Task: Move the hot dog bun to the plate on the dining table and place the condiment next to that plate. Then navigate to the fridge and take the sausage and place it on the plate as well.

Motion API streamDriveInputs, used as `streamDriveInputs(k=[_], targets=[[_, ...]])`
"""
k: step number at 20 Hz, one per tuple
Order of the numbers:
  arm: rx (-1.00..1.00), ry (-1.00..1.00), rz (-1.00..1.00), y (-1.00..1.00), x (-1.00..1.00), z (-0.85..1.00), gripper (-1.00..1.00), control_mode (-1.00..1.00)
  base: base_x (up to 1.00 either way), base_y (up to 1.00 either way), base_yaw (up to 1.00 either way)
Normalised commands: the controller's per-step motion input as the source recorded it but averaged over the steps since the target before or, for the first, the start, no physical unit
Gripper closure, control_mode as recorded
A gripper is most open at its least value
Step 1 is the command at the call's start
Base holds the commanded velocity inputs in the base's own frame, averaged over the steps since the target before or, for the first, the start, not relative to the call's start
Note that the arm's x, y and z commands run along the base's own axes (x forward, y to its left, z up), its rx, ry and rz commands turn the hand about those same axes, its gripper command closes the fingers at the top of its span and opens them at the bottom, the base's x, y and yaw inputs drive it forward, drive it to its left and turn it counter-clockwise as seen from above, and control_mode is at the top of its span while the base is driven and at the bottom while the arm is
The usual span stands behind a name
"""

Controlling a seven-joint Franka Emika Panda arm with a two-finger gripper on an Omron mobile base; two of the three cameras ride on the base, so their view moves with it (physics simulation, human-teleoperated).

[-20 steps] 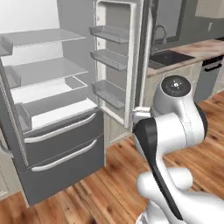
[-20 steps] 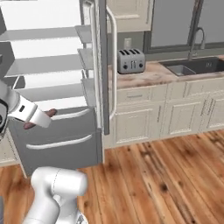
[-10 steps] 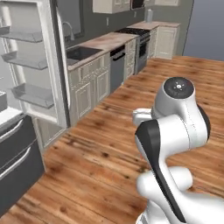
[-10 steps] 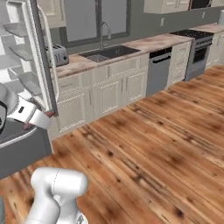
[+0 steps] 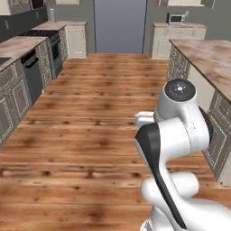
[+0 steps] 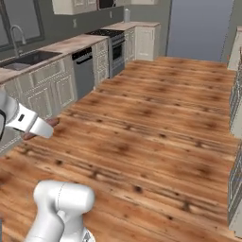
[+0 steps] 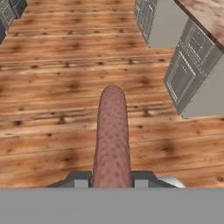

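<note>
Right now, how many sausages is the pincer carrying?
1. A single sausage sits clamped in the pincer, pointing out over the wood floor; its tip also shows past the hand in the right base view. None elsewhere.

floor: wood planks (image 5: 90,113) | left wall: marbled counter (image 6: 71,43), sink with faucet (image 6: 19,52), dishwasher (image 6: 84,71), stove (image 6: 113,45) | right: island cabinets (image 7: 192,83) | far counter: microwave (image 5: 176,18)
</note>
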Motion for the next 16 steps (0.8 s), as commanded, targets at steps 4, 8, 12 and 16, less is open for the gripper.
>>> streamDriveInputs(k=[4,8,12,16], targets=[[0.0,0.0,0.0,0.0,0.0,0.0,1.0,1.0,-0.16,-0.97,-0.52],[0.0,0.0,0.0,0.0,0.0,0.0,1.0,1.0,0.0,-1.0,-0.38],[0.0,0.0,0.0,0.0,0.0,0.0,1.0,1.0,0.01,-1.0,-0.26],[0.0,0.0,0.0,0.0,0.0,0.0,1.0,1.0,0.11,-1.0,-0.17]])
